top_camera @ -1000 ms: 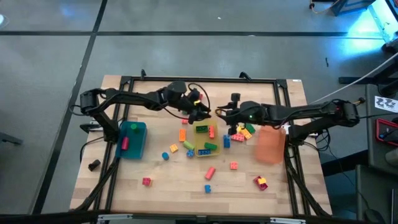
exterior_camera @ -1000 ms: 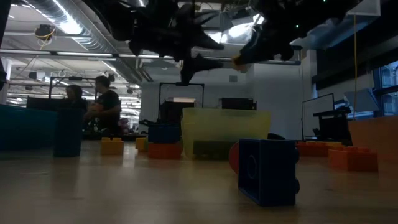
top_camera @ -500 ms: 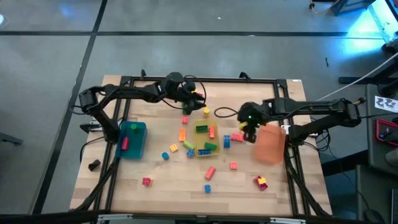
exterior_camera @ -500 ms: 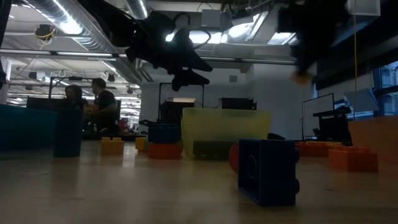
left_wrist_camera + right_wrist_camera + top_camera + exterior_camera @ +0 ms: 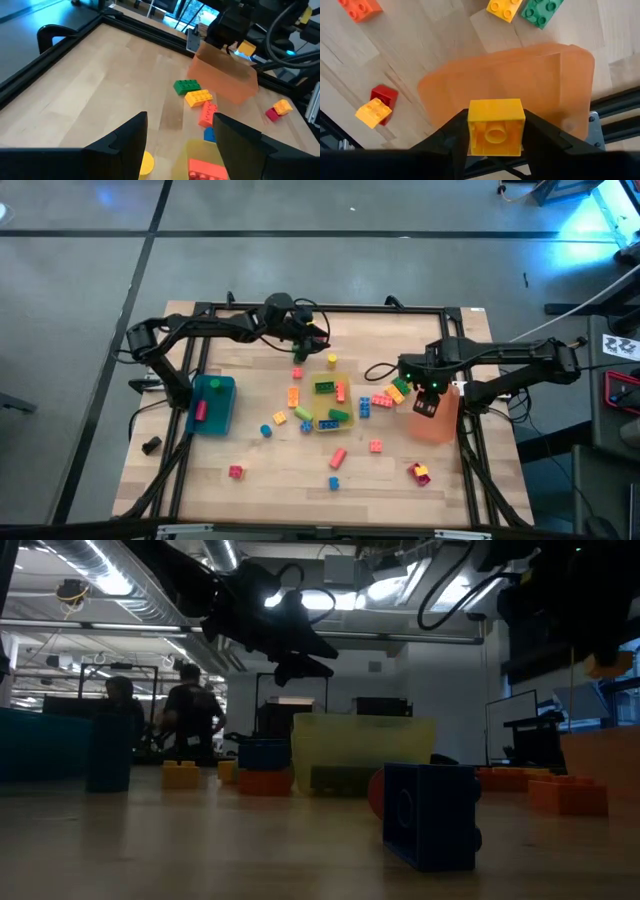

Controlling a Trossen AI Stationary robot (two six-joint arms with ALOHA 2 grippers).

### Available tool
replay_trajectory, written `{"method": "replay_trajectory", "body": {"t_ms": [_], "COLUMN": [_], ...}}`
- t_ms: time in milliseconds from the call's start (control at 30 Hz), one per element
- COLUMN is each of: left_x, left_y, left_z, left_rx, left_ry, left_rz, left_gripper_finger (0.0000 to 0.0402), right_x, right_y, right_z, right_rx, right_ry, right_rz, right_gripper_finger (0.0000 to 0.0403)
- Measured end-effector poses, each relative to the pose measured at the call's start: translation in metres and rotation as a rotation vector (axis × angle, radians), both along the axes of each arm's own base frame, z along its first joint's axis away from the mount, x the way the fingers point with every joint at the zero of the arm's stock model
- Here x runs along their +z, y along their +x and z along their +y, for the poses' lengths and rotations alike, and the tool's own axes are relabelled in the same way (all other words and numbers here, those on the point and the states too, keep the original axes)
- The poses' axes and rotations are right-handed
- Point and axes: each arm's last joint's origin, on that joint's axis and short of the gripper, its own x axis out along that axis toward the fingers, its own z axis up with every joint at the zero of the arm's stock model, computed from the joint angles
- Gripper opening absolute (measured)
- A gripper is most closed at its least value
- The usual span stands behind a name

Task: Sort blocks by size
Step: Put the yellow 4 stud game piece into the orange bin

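Yellow block over the orange bin

Right gripper (image 5: 496, 131) pinches a yellow block (image 5: 496, 126) above the orange bin (image 5: 520, 82); off-centre release could bounce it out. Farther off, left gripper (image 5: 180, 137), spread empty, hovers near the yellow bin (image 5: 327, 406).

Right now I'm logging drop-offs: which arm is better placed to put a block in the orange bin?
The right: its claw holds a yellow block directly above the orange bin. The left claw is open, empty, farther off.
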Motion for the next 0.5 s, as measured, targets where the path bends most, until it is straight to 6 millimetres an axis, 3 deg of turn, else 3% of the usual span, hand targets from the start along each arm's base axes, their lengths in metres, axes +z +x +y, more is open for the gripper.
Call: {"method": "replay_trajectory", "body": {"t_ms": [300, 500], "left_x": [-0.001, -0.011], "left_y": [-0.005, -0.016], "left_z": [0.011, 0.023], "left_rx": [0.108, 0.276], "left_ry": [0.034, 0.044], "left_rz": [0.022, 0.156], "left_gripper_finger": [0.0210, 0.0210], "right_x": [0.000, 0.000], "right_y": [0.000, 0.000], "right_z": [0.000, 0.000], "right_rx": [0.000, -0.013], "right_ry": [-0.001, -0.019], "right_rz": [0.001, 0.004], "right_gripper_finger": [0.0156, 0.0157]}}
